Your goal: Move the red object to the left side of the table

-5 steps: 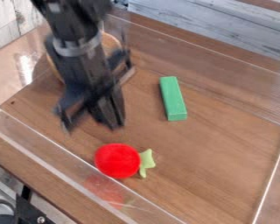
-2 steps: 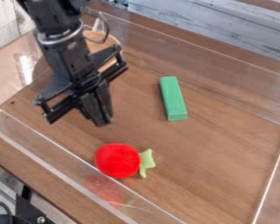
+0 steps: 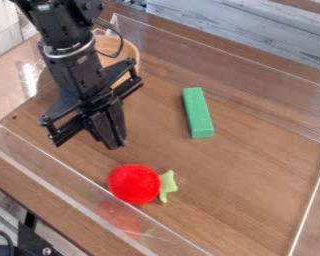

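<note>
Low on the table (image 3: 256, 190), round bright-red object (image 3: 135, 183), pale leafy stem, fingers (image 3: 109, 136) closed, empty

Green block lying flat, out toward two o'clock of centre.
The green block (image 3: 195, 112) sits lengthwise, running roughly twelve to six, clear of everything; a wooden bowl (image 3: 119, 45) peeks out at eleven o'clock, mostly hidden.

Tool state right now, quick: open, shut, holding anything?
Tool: shut and empty, poised above the table; the red object lies apart from it, nearer the camera.
</note>
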Robot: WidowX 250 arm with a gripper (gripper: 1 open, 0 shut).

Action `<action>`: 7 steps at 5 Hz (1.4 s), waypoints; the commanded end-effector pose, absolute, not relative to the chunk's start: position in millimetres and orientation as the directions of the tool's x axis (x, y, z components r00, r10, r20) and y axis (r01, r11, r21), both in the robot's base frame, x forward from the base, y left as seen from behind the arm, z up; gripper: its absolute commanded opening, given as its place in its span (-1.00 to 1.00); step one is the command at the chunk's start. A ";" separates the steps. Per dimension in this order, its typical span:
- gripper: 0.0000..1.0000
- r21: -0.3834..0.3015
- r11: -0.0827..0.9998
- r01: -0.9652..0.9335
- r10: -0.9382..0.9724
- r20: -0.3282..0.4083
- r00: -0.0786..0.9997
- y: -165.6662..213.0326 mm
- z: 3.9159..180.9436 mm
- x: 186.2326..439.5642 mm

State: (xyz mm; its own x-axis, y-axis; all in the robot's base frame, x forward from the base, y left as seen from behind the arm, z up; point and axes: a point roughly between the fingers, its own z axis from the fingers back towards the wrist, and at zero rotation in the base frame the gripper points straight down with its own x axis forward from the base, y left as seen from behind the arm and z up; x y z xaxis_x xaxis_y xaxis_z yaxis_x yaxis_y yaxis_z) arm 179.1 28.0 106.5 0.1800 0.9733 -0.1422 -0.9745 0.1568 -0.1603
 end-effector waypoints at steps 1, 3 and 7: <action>-1.00 -0.165 0.117 -0.979 0.981 -0.135 0.140 33.8 108.0 181.3; -1.00 -0.156 -0.065 -0.986 0.989 -0.141 -0.043 12.5 96.4 187.7; 1.00 -0.112 -0.178 -0.978 0.975 -0.154 -0.160 -16.1 44.1 185.3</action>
